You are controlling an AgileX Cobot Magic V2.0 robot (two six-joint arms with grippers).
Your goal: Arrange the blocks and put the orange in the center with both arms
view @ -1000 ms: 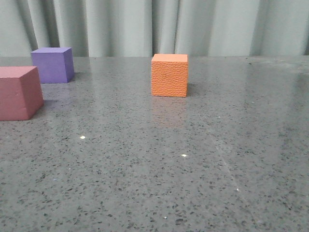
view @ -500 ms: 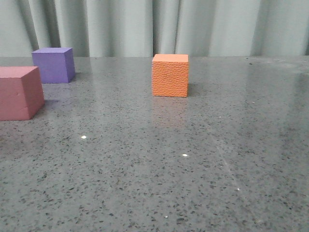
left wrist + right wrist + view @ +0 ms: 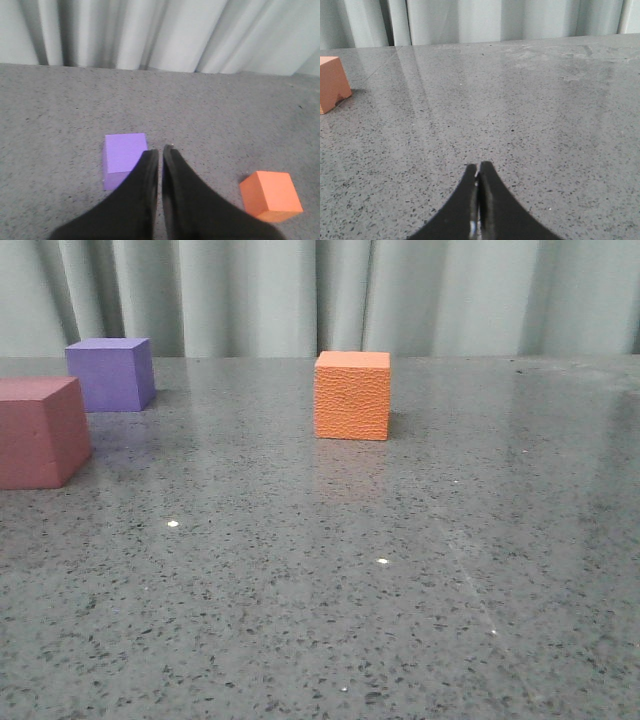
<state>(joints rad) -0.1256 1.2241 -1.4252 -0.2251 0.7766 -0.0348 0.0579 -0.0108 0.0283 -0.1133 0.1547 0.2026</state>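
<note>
1. Front view: three foam cubes sit on the grey speckled desk [image 3: 420, 570], w/ a pale pleated curtain [image 3: 300, 295] behind it. No arm or tool shows in this view.
2. Orange cube [image 3: 351, 395] stands upright near the middle of the desk, toward the far edge, pebbled face to the camera, w/ a faint reflection below it.
3. Purple cube [image 3: 110, 374] is at far left, near the curtain. Pink-red cube [image 3: 38, 432] is nearer the camera, cut off by the left edge of the frame. The two are close but apart; both are well apart from the orange one.
4. Left wrist view adds what the front lacks: the left tool [image 3: 160, 156], black, its two fingers nearly together w/ only a thin slit between them, holding nothing. It hangs above the desk; the purple cube [image 3: 124, 159] lies just beside the tips and is partly covered by one finger. The orange cube [image 3: 271, 195] is off to the other side. Pink-red cube isn't in this view.
5. Right wrist view: right tool [image 3: 479, 169] has its fingers pressed together at the tips, gripping nothing, over bare desk. Only a corner of the orange cube [image 3: 332, 82] shows at the frame edge, well apart from the tips. Purple & pink-red cubes don't show here.
</note>
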